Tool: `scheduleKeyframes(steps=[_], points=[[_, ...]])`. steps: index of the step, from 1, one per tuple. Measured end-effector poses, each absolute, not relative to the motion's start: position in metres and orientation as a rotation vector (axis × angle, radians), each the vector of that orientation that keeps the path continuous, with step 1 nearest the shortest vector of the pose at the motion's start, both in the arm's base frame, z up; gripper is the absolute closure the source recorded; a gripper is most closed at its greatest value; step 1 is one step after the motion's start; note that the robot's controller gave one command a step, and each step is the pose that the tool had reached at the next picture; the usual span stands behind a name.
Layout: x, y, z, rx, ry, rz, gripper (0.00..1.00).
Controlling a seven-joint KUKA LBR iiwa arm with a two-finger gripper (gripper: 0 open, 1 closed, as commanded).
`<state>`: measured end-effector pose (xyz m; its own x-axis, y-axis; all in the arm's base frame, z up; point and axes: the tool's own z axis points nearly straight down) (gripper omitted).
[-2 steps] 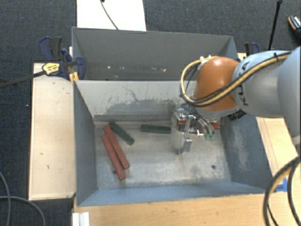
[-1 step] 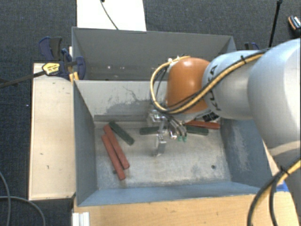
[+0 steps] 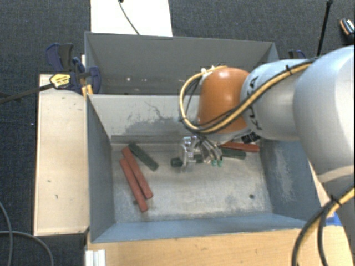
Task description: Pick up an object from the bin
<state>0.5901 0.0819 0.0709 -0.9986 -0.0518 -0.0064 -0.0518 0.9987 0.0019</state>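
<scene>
Gripper (image 3: 192,153) sits low at frame centre, just beside small dark block (image 3: 177,162). Likely target: it lies clear of red sticks (image 3: 136,176), lower left. Can't tell opening or hold.

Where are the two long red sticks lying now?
In the camera view, the two red sticks lie side by side at the bin floor's left, beside a dark green bar, left of the gripper.

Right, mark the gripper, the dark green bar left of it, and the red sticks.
gripper (image 3: 190,156), camera view, metal tip
dark green bar (image 3: 143,156), camera view, middle
red sticks (image 3: 137,173), camera view, upper stick's middle
</scene>
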Motion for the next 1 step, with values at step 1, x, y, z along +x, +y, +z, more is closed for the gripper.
scheduleKeyframes(steps=[1], points=[[0.5626, 0.0604, 0.1935, -0.208, 3.124, 0.0, 1.0]])
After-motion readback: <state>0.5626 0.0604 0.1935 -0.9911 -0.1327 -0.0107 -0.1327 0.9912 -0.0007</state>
